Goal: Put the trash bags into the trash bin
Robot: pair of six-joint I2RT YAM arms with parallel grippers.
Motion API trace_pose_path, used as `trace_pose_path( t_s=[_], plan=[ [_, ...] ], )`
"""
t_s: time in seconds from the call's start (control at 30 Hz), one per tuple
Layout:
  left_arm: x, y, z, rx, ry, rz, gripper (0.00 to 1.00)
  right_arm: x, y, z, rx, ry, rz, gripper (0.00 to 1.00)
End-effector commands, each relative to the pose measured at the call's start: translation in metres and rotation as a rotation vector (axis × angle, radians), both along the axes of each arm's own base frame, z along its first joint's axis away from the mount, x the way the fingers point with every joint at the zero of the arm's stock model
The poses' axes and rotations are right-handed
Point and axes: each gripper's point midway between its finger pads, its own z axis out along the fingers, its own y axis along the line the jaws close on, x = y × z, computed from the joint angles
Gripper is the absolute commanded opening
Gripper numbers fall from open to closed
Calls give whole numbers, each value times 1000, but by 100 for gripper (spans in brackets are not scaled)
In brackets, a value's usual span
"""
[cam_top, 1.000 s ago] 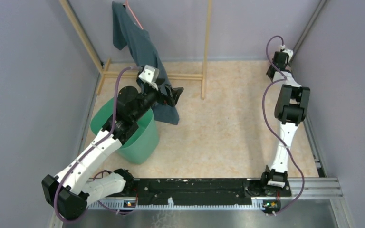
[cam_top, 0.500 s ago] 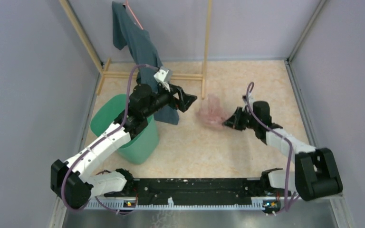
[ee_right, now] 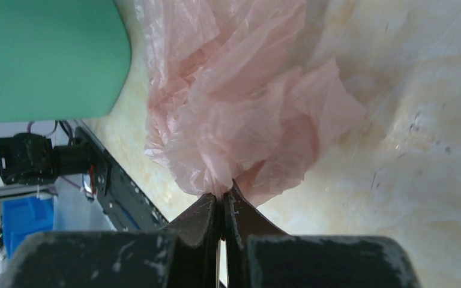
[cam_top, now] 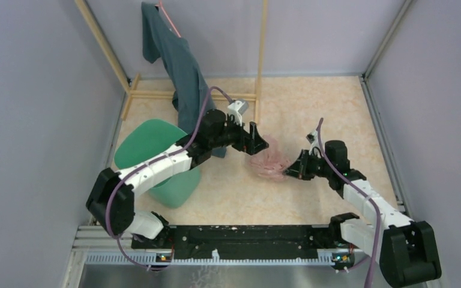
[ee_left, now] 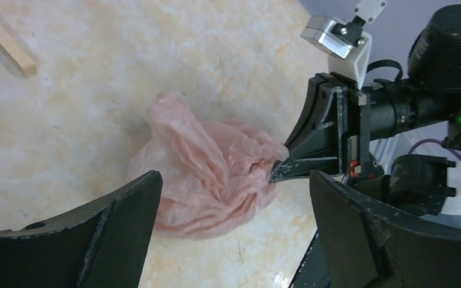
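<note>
Bag (cam_top: 268, 161): thin, pale-pink translucent film, crumpled into a wrinkly heap, lay on the surface (cam_top: 312, 108) approx. mid-floor, w/ one edge pinched in the right pincer (ee_right: 222, 201). Bin (cam_top: 177, 183): mint-green plastic, smooth tapering sides, sat left of bag, not touching it.

1. From the top external view we look steeply down from above and behind the base rail (cam_top: 240, 240), which lies at 6 o'clock. The far wall (cam_top: 312, 36) sits at 12, and the whole floor (cam_top: 312, 102) shows.
2. The left wrist view puts us close over the floor, looking through the left gripper (ee_left: 234, 180) at the trash bag (ee_left: 204, 174). The right gripper (ee_left: 274, 173) enters from 3 o'clock.
3. The right wrist view brings us nearer still, with its fingers (ee_right: 195, 225) at 6 o'clock, the bag towards 12 and the trash bin (ee_right: 42, 54) at 10.
4. All three views share the bag and the floor around it.
</note>
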Motion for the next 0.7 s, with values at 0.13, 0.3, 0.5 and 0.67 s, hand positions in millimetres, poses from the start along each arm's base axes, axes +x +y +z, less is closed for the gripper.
trace_pose_path(
  t_s=[0.13, 0.3, 0.5, 0.67],
  plan=[
    [12, -27, -55, 158, 154, -58, 98, -22, 18, -17, 71, 8, 136, 0],
    [17, -29, -79, 244, 168, -46, 98, -27, 25, -20, 52, 16, 174, 0],
    [24, -22, -89, 345, 196, 6, 78, -17, 19, -18, 10, -1, 113, 0],
    [27, -17, -75, 338, 149, 27, 22, -7, 8, -21, -50, 7, 23, 0]
  ],
)
